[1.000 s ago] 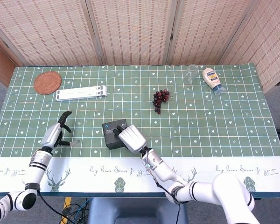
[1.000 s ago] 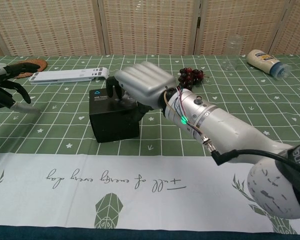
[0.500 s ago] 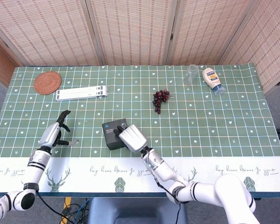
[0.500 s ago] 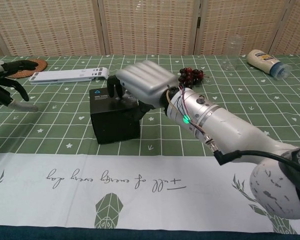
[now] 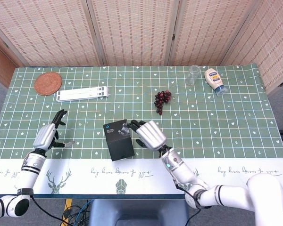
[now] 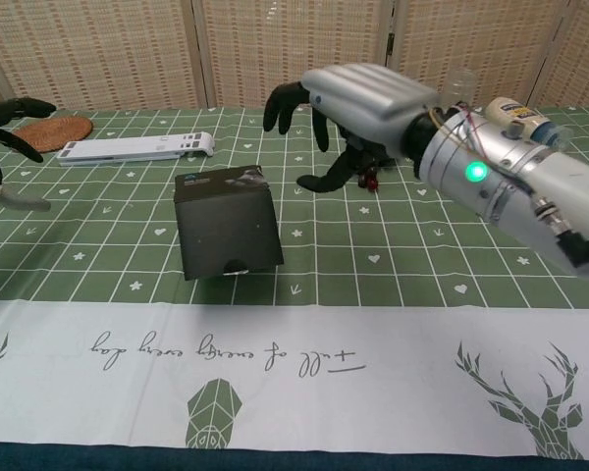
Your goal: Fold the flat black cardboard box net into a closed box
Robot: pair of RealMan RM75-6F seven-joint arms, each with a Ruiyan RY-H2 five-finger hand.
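One matte black cardboard box [image 5: 119, 140] stands closed, cube-shaped. My right hand [image 5: 148, 133] hovers spread just beside it. My left hand [image 5: 49, 134], well left of the box, is spread too.

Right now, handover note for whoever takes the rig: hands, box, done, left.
Right hand: open, holding nothing, fingers spread, lifted off and to the right of the black box.
Left hand: open, empty, at the left side of the table, well apart from the box.
Box: standing free near the front edge, folded into a cube; top looks closed, with a blue logo and a label on it.
Done: folding appears complete, box released.
Left: confirm that the flaps are seated; the far side cannot be seen. Then retract both arms.
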